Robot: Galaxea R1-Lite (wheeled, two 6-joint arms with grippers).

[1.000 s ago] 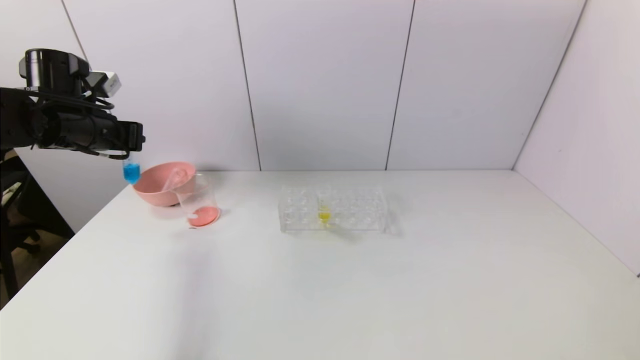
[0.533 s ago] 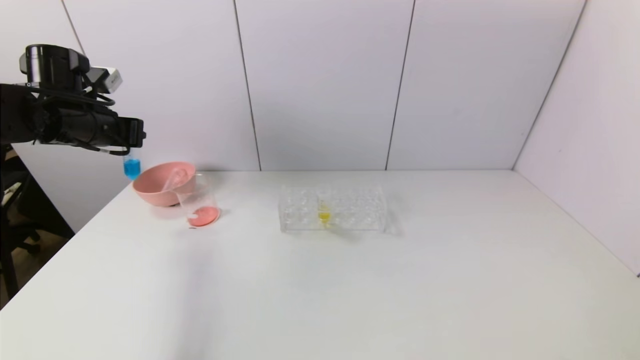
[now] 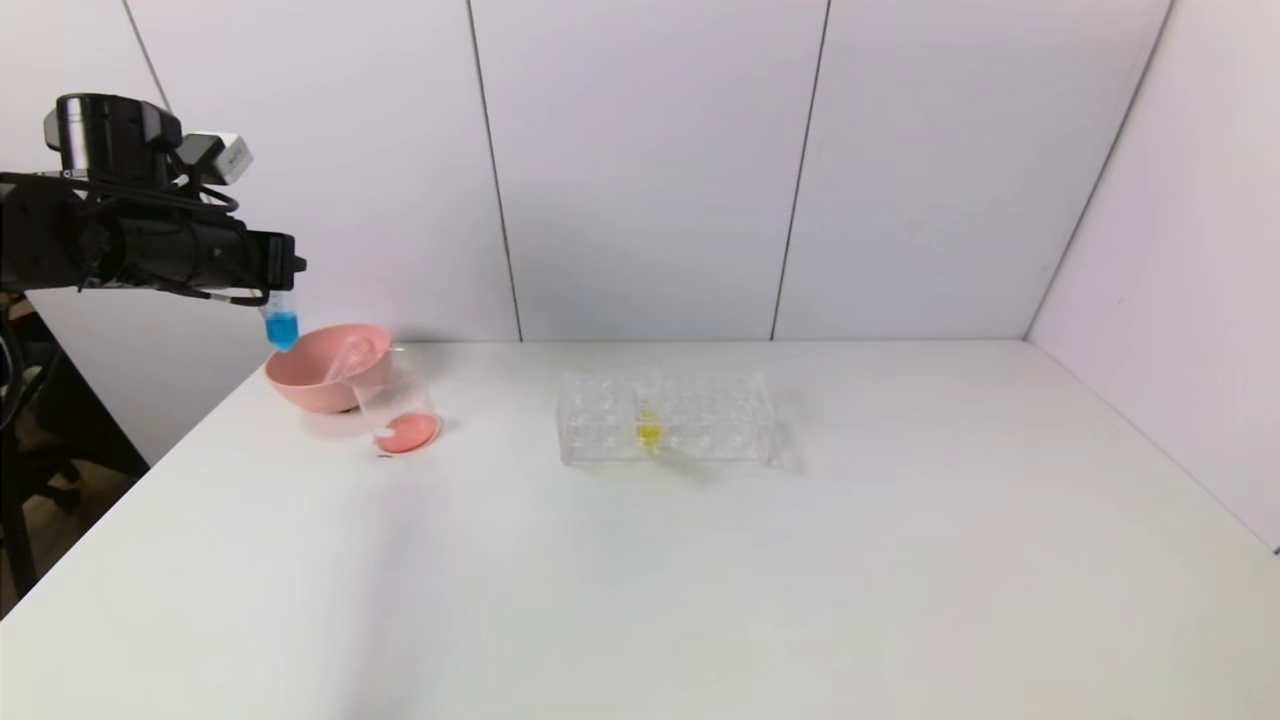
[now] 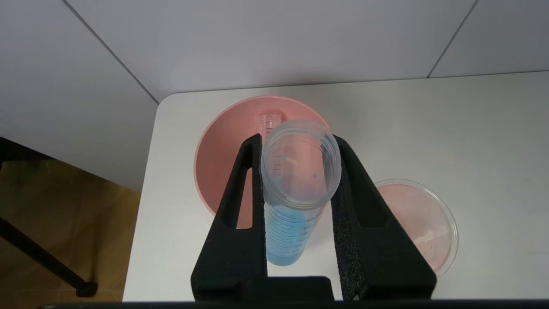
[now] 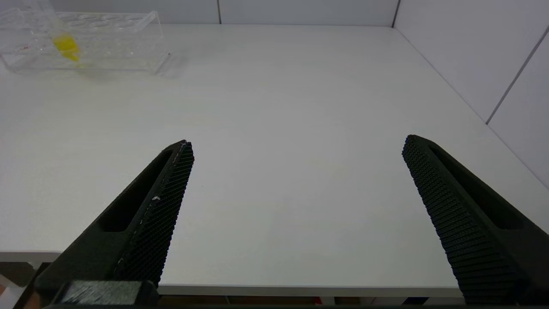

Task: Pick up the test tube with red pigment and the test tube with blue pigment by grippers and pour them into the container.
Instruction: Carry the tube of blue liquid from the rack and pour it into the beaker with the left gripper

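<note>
My left gripper (image 3: 287, 272) is shut on the test tube with blue pigment (image 3: 282, 328), which hangs, slightly tilted, above the left rim of the pink bowl (image 3: 325, 368). In the left wrist view both black fingers (image 4: 240, 206) press the tube (image 4: 285, 234) just below its open mouth. The container (image 3: 398, 405), a clear beaker with red-pink liquid in its bottom (image 4: 422, 223), stands against the bowl's front right. A clear, colourless tube (image 4: 268, 122) lies in the bowl; I see no test tube with red pigment. My right gripper (image 5: 298, 141) is open, low over the table's near edge.
A clear multi-hole rack (image 3: 665, 418) stands mid-table with a yellow-liquid tube (image 3: 648, 428) in it, also seen in the right wrist view (image 5: 66, 45). The table's left edge (image 3: 130, 510) runs close by the bowl. White walls close off the back and right.
The left gripper has carried the blue tube a little right and up, from beside the bowl to over its left rim. The tube now tilts slightly.
</note>
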